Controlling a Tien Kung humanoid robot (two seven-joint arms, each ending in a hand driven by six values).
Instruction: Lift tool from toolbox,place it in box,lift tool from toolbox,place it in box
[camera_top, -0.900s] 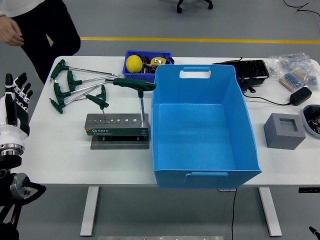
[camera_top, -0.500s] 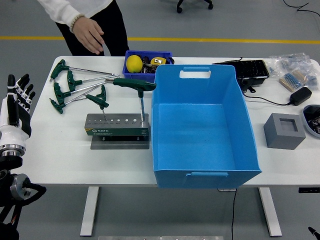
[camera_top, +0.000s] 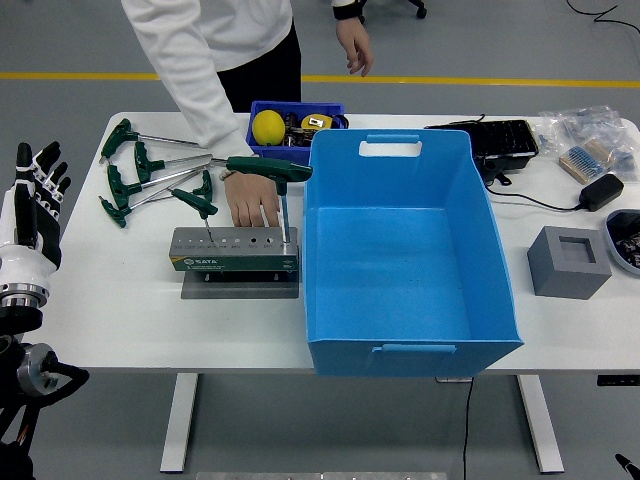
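A green T-handle tool (camera_top: 270, 170) stands upright in the right end of the grey toolbox (camera_top: 234, 253) on the counter (camera_top: 120, 290), just left of the blue box (camera_top: 405, 250). A person's hand (camera_top: 250, 200) rests behind the toolbox. The left robot hand (camera_top: 30, 210), fingers spread and empty, hovers well left of the toolbox.

Person's hand (camera_top: 251, 201) lies flat just behind tool rack (camera_top: 233, 251), blocking far-side approach; T-handle key (camera_top: 272, 178) stands at rack's right end beside blue bin (camera_top: 405, 250); rack's near side open
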